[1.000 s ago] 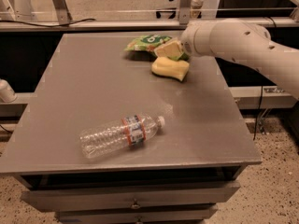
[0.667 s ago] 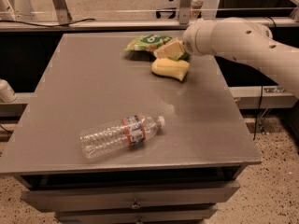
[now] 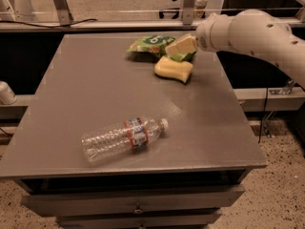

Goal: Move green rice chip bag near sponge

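Only one camera view is before us, so we take the sponge (image 3: 173, 69) as our marker. It lies flat on the grey table (image 3: 86, 80), a pale yellow block with a wavy outline, in the far right part of the top as we look at it.

Just behind the sponge, toward the far edge, lies the green rice chip bag (image 3: 147, 44), bright green and crinkled, with a round logo facing up. The bag's right end comes close to the sponge's far side; whether the two touch we cannot tell.

Just behind the sponge and a little above it sits the gripper (image 3: 181, 46), its pale yellow front lying over the right end of the bag. Whether the gripper is open or closed on the bag we cannot tell.

From the gripper the white arm (image 3: 257, 30) runs off to the right of the sponge and out past the table's edge.

Well in front of the sponge, toward us and to the left, a clear plastic water bottle (image 3: 125, 138) lies on its side, its white cap pointing to the right.

Far below the sponge, under the table's front edge, we see drawer fronts (image 3: 138, 206) with small knobs. Beyond the sponge, past the table, a metal rail (image 3: 95, 25) runs across.
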`<action>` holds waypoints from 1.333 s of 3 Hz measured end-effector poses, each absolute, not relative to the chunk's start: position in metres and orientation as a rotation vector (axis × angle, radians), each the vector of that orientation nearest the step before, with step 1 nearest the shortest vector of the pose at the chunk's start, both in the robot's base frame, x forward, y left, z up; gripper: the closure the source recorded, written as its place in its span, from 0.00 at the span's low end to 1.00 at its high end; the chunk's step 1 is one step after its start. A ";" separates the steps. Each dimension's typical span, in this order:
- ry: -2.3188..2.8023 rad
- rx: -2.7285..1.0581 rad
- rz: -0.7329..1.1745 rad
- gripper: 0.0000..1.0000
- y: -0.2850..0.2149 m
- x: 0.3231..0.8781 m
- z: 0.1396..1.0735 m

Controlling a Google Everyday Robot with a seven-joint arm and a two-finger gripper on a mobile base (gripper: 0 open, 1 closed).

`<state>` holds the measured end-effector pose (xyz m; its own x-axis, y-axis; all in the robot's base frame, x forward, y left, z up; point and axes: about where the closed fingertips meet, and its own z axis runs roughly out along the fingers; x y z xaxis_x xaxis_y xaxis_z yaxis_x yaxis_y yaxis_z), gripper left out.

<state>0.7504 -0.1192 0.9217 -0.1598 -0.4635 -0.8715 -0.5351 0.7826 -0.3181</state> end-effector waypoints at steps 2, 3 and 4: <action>1.680 -0.722 0.084 0.00 -0.187 0.742 0.983; 1.621 -0.791 0.102 0.00 -0.210 0.732 1.007; 1.563 -0.911 0.107 0.00 -0.224 0.725 1.027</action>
